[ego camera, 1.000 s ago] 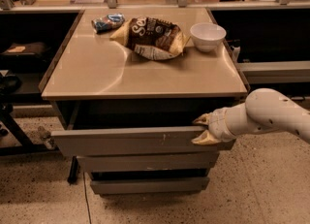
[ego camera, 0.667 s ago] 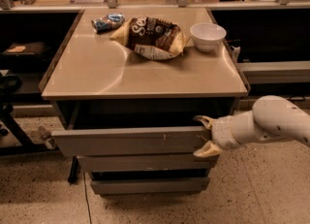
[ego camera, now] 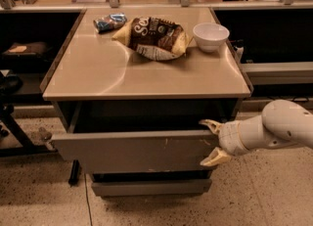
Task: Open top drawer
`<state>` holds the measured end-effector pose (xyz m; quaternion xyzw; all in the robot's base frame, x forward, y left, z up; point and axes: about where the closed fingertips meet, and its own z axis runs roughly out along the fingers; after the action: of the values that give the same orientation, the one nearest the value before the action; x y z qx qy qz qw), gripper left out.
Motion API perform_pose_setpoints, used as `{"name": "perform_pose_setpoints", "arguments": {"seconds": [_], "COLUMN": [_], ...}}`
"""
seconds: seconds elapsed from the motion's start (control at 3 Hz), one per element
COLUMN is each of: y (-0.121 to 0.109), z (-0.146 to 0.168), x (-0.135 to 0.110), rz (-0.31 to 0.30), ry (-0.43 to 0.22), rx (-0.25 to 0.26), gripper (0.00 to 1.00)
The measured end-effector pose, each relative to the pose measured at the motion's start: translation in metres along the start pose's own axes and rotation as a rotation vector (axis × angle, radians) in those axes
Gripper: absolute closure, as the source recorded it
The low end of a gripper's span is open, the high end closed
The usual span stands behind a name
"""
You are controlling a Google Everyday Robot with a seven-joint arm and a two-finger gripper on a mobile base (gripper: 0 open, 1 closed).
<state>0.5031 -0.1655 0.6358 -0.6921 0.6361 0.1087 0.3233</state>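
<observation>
The top drawer [ego camera: 132, 150] is a wide grey handle-less front with small pale scratches right of centre. It stands pulled partly out from under the tan tabletop [ego camera: 142, 73], and its inside is dark. My gripper [ego camera: 211, 141] is at the right end of the drawer front, on a white arm that comes in from the right. It is open: the upper fingertip [ego camera: 209, 123] sits at the front's top edge, and the lower one [ego camera: 213, 159] is against its face.
On the tabletop are a chip bag [ego camera: 154, 36], a white bowl [ego camera: 211, 35] and a small blue packet [ego camera: 109, 22]. A narrower grey drawer front [ego camera: 151, 187] sits below. Dark shelves flank the cabinet, with speckled floor in front.
The drawer front has come slightly further out toward the camera. My gripper and arm have moved with it, a little lower in the view.
</observation>
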Motion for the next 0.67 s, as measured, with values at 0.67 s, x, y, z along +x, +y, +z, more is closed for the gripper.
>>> {"name": "perform_pose_setpoints", "arguments": {"seconds": [0.67], "y": [-0.0042], "z": [-0.0090], "x": [-0.0082], "rz": [0.000], "ry": [0.000], "rx": [0.000], "gripper": [0.85]}}
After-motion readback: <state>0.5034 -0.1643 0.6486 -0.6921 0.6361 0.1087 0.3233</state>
